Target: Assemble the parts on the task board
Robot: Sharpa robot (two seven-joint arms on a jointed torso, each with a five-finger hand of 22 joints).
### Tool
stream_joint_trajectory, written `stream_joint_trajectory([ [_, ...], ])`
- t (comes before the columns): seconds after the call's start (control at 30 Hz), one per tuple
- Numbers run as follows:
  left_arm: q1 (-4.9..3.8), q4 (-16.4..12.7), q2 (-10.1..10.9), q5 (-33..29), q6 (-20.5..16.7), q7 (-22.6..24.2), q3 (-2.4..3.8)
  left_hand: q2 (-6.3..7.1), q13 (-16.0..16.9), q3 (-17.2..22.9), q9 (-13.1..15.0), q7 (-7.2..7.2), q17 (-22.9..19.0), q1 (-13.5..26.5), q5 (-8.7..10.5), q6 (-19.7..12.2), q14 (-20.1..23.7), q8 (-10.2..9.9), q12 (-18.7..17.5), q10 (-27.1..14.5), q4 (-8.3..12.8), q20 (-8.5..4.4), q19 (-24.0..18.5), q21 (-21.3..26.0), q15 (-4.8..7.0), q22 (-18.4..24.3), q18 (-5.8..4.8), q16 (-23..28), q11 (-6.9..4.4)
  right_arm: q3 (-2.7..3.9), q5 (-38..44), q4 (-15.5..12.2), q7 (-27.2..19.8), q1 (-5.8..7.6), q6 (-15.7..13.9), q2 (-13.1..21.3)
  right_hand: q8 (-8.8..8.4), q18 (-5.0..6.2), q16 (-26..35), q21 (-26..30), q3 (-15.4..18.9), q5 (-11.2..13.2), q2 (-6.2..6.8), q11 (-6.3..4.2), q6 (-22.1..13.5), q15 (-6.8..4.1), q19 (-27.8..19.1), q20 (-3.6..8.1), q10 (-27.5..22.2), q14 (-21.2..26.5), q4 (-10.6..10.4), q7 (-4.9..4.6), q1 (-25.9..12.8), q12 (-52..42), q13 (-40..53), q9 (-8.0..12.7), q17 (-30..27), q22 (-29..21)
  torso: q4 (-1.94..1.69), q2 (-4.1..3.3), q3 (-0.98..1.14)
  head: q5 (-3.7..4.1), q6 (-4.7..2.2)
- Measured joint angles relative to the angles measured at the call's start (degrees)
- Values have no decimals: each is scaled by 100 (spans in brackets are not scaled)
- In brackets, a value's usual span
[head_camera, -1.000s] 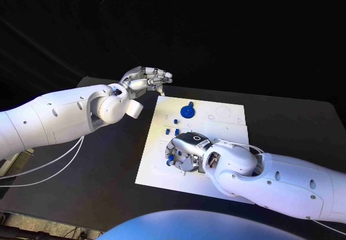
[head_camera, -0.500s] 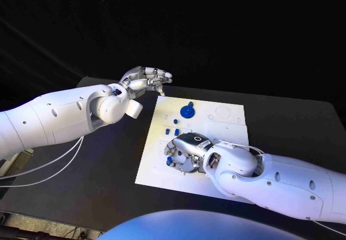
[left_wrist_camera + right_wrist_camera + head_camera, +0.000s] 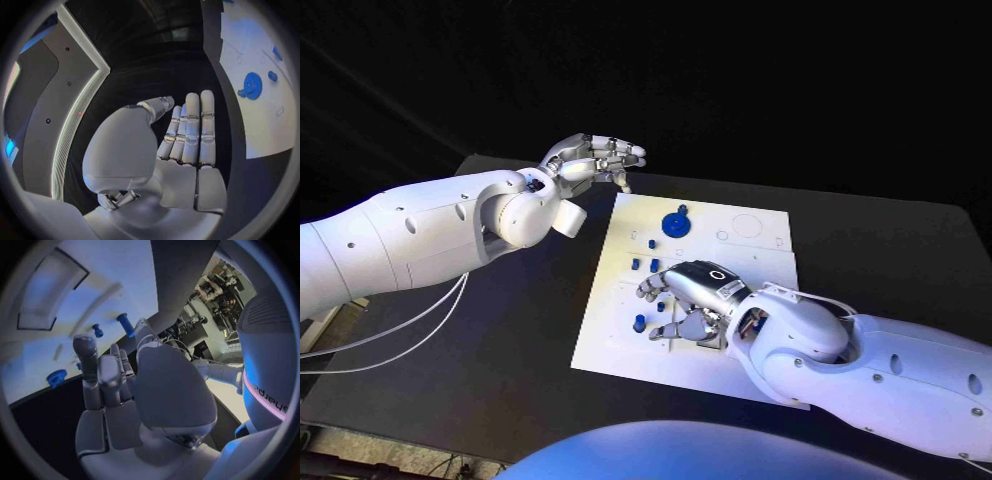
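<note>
The surface [image 3: 473, 340] is black and matte, and the room behind it is dark. Near its front left corner, a strip of floor [image 3: 358, 450] with cables shows. A pale lit strip [image 3: 75, 120] runs along a dark wall panel.

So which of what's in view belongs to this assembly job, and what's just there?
Job:
task board
round blue part
small blue parts
right hand, over the board

Not part of it:
black table
white cables
left hand, held off the board

Black table [image 3: 488, 340]; white task board [image 3: 610, 345] lying flat on it.
</note>
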State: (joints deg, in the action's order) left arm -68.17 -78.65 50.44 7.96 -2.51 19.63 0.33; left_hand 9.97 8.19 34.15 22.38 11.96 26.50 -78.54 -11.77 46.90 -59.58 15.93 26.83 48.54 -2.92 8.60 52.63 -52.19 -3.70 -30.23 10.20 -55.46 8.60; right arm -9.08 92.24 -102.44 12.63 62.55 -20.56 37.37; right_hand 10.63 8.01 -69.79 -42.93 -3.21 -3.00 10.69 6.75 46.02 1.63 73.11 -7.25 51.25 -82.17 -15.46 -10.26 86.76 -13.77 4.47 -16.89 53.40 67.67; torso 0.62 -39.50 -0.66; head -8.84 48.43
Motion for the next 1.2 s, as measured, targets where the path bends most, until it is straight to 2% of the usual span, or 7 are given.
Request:
stream_joint_trajectory([
  [0.23,1,4,33,1,1,0,0,0,0,0,0,0,0,0,0,0,0,0,0,0,0,0,0,0,0,0,0,0,0,54,-1039,-305,-131,452,-291,910,183,0,-348,-738,-12,0,-272,-9,96,-13,356,6,828,-160,-94,-91,-74,-722,175,-50,486,383,6,9,-3,68,-50],
  [0.37,2,5,40,1,0,0,-3,0,0,0,0,0,0,0,0,0,0,0,0,0,0,0,0,0,0,0,0,0,0,61,-1934,-360,-149,667,-298,1489,740,-95,-617,-1306,155,0,-299,-280,148,-196,535,167,1681,-185,-99,115,-417,-1819,849,-273,863,675,22,29,-10,163,-70],
  [0.43,5,5,41,1,0,0,-4,0,0,0,0,0,0,0,0,0,0,0,0,0,0,0,0,0,0,0,0,0,0,60,-2380,-375,-149,716,-250,1785,1236,-189,-960,-1686,301,0,-346,-425,118,-279,657,289,2244,-176,-74,233,-521,-3715,3095,-495,1415,722,38,45,-16,239,-88],
  [0.5,8,5,41,1,-1,0,-4,0,1,0,0,0,0,0,0,0,0,0,0,0,0,0,0,0,0,-1,0,0,0,46,-2679,-409,-143,728,-183,1984,1687,-238,-1311,-2011,452,0,-425,-421,33,-289,751,292,2639,-187,-93,285,-695,-5908,5759,-664,2005,728,58,61,-23,306,-108],
  [0.6,18,6,33,1,-2,4,-4,0,1,0,0,0,0,0,0,0,0,0,19,0,0,0,0,20,0,5,0,0,0,13,-2971,-482,-125,728,-65,2242,2003,-275,-1512,-2270,567,0,-497,-433,-38,-289,823,287,2848,-187,-101,311,-775,-6666,6712,-744,2147,728,92,93,-33,430,-127],
  [0.83,54,-20,-1,2,-4,7,-4,0,1,0,1,0,0,0,0,0,0,0,23,0,0,0,0,21,0,8,-1,0,0,-76,-2936,-718,-30,559,2,2875,2083,-364,-1665,-2710,589,0,-534,-415,-131,-289,969,274,2926,-187,-91,306,-736,-6799,7025,-689,2156,727,119,158,-58,791,-176],
  [1.2,90,-97,10,4,-6,3,-16,0,2,0,1,0,0,0,0,0,0,0,23,0,0,0,0,20,0,8,0,0,0,-157,-2332,-811,285,110,-199,3013,2017,-364,-1714,-2818,724,0,-493,-415,-161,-288,1010,274,2926,-187,-130,289,-914,-6798,7043,-563,2156,727,133,209,-83,1002,-110],
])
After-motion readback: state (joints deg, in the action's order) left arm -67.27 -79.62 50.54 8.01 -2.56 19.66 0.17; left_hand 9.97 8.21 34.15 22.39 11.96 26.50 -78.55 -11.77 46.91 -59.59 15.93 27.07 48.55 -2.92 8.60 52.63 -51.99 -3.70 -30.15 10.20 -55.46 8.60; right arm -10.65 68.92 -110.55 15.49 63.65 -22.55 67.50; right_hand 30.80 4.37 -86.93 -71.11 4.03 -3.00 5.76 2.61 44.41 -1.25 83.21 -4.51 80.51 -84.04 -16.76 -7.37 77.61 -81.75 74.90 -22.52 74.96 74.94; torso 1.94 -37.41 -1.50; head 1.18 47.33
